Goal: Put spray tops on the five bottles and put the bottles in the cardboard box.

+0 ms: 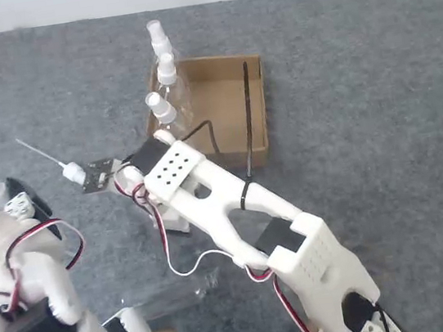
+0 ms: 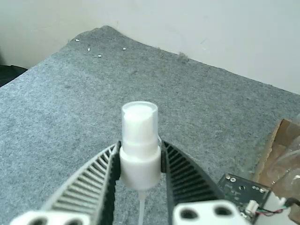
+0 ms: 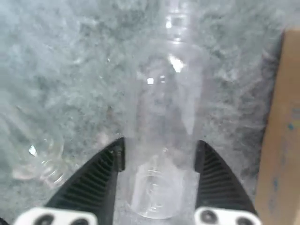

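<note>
The clear plastic bottle (image 3: 161, 122), just beside the brown cardboard box (image 1: 263, 119), looks light, thin-walled and slick, so it is best held at mid-body with gentle pressure, and the right pincer (image 3: 159, 144) is opening around it there. It seems to lie along the grey worktop (image 1: 357, 72), its long axis parallel to the box's near wall, open neck pointing away from the pincer's base. The left pincer (image 2: 139, 149), well apart from the box, clamps the collar of 1 stiff white plastic spray top (image 2: 139, 136), cap pointing outward, thin dip tube running back between the jaws.

Bright, even light — soft shadows, small glints on the bottle (image 3: 164, 131).
</note>
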You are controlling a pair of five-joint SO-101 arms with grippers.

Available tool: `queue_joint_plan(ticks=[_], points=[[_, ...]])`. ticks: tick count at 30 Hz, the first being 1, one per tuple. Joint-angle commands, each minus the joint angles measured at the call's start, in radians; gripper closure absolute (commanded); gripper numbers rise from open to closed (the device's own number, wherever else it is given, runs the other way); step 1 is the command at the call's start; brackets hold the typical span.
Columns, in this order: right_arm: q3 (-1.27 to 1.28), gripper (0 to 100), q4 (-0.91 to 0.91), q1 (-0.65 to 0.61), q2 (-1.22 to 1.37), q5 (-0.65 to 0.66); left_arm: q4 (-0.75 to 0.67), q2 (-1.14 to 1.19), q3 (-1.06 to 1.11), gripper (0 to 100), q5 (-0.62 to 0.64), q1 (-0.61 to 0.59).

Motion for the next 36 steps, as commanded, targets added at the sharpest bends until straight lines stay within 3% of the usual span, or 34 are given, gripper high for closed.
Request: queue_joint_plan(ticks=[1,8,13,36], points=[[-0.098,81.0,0.010,-0.022,-0.015,-0.025,-0.018,-0.015,-0.008,99,0.005,-0.003],[-0.098,79.8,-0.033,-0.056,-0.013,-0.060,-0.018,-0.015,-0.008,99,0.005,-0.003],[-0.098,69.4,-0.033,-0.056,-0.007,-0.061,-0.018,-0.015,-0.008,99,0.005,-0.003],[-0.104,74.4,-0.297,-0.104,0.119,-0.110,-0.017,-0.015,-0.008,99,0.005,-0.003]])
